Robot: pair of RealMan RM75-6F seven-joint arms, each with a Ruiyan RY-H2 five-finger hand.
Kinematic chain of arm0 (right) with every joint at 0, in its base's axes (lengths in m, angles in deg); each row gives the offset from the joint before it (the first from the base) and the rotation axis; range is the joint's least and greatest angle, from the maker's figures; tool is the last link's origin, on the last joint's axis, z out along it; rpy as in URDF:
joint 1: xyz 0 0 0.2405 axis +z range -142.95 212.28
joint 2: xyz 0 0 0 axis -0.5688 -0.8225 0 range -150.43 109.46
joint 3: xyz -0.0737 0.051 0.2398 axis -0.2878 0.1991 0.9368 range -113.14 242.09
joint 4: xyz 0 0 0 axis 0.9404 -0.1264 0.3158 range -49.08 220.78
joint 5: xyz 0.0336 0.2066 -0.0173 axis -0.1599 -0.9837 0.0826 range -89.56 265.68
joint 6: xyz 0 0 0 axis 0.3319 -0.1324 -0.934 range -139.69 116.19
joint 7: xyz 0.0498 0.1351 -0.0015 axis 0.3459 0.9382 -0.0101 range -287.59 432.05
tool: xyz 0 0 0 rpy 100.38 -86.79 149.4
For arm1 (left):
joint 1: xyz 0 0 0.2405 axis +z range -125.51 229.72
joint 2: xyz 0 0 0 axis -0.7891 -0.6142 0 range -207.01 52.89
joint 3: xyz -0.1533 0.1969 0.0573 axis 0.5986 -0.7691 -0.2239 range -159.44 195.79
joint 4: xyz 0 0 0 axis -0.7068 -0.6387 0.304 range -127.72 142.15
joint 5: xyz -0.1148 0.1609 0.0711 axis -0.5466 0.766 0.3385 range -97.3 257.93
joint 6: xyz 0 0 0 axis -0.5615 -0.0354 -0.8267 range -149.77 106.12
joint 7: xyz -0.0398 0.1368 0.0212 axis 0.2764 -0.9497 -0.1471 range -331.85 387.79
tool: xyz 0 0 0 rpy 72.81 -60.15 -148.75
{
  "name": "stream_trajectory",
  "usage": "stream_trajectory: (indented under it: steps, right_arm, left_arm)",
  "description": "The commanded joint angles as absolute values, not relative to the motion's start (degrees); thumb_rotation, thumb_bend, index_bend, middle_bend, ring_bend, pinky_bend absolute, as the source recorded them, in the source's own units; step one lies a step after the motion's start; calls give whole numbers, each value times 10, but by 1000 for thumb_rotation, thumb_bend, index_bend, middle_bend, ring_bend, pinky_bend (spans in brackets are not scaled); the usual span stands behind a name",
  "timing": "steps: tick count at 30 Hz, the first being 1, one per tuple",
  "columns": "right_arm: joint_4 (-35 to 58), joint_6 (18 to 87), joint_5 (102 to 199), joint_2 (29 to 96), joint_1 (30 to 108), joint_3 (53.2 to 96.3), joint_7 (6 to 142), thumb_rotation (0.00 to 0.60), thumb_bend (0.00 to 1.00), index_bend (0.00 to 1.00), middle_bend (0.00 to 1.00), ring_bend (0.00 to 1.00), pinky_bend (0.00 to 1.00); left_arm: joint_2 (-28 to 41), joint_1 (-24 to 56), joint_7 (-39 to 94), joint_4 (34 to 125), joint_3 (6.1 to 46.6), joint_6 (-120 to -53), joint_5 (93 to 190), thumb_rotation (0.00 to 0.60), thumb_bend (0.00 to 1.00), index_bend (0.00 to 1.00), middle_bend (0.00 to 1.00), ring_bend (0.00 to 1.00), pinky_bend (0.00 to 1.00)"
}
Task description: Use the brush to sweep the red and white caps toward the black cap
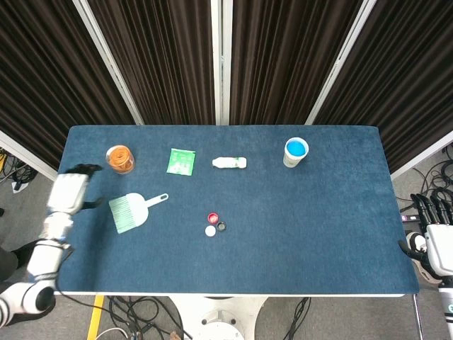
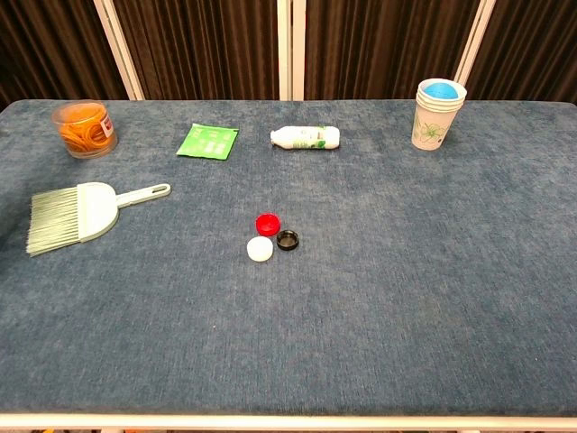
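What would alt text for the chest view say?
A pale green plastic brush lies flat at the left of a blue cloth table; no hand shows. Mid-table, a red cap, white cap and black cap cluster together.

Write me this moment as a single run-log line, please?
brush: flat on table, unheld | left hand: empty, beside table edge | right hand: off table | red cap, white cap, black cap: clustered together
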State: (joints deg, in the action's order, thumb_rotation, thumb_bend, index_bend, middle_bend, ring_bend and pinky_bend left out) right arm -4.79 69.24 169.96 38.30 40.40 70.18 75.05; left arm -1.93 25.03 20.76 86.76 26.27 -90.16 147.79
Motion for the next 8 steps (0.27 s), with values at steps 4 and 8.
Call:
stream_trajectory:
  steps: [4, 8]
  right_arm:
    - [-38, 694, 1718, 390, 407, 698, 778, 600, 105, 0, 65, 0, 0]
    - [-38, 707, 1729, 399, 406, 695, 770, 600, 104, 0, 65, 0, 0]
  left_arm:
    - [-71, 379, 219, 904, 217, -1051, 1517, 600, 178, 247, 260, 210, 276]
    - [-87, 421, 203, 938, 198, -1088, 1522, 600, 178, 247, 260, 210, 259]
